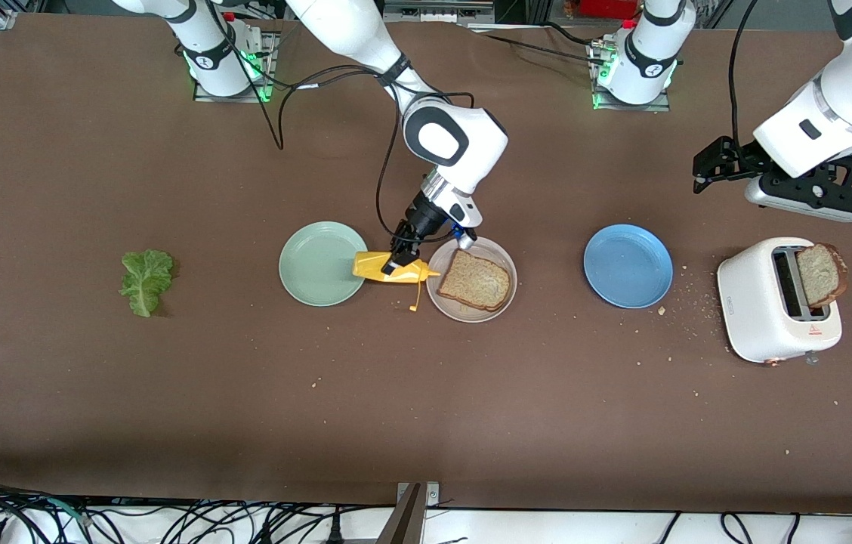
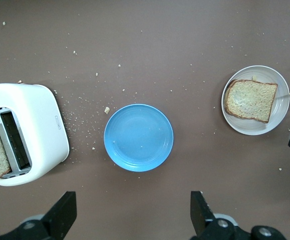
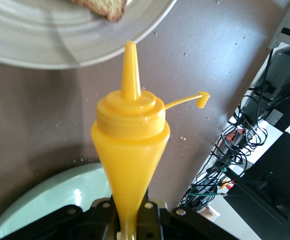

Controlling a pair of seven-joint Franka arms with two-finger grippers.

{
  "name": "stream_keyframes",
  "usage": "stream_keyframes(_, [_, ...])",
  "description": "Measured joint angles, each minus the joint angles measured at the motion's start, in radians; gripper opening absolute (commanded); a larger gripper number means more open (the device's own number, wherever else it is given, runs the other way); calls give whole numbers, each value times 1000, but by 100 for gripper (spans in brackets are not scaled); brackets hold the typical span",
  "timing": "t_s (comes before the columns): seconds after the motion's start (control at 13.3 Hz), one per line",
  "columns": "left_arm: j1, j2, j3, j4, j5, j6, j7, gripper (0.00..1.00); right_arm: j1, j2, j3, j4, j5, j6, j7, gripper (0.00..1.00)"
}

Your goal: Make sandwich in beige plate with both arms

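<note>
Brown table point(image 1: 426, 423): right gripper point(image 1: 402, 257) clenches a yellow squeeze bottle point(image 1: 388, 268), nozzle by the beige plate point(image 1: 505, 306) with 1 bread slice point(image 1: 473, 281). Left gripper point(image 2: 132, 215) hangs released over blue plate point(image 2: 138, 137).

Both arms are showing glossy white rounded shells broken by black joint rings, the right arm point(image 1: 365, 45) and the left arm point(image 1: 834, 98) alike. Black cables are looping loosely off the right arm's links (one is trailing down past its wrist). Green lights are glowing at both bases. The right gripper point(image 1: 405, 253) and the left gripper point(image 1: 705, 170) are showing black, angular, two-fingered bodies.
</note>
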Motion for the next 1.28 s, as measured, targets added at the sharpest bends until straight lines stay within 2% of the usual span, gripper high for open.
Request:
stream_keyframes(0.38, [0,3,0,0,0,0,0,100,52,23,0,5,-11,4,136,0])
stream_keyframes(0.68, [0,3,1,0,0,0,0,100,57,28,-12,25,-5,2,130,0])
stream_keyframes(0.75, [0,3,1,0,0,0,0,100,52,25,-22,50,27,-2,91,0])
stream_keyframes(0.98, [0,3,1,0,0,0,0,100,-13,-31,-50,130,222,-19,-81,0])
stream_keyframes(1.28, [0,4,2,0,0,0,0,100,-189,-207,-58,149,500,-25,-372,0])
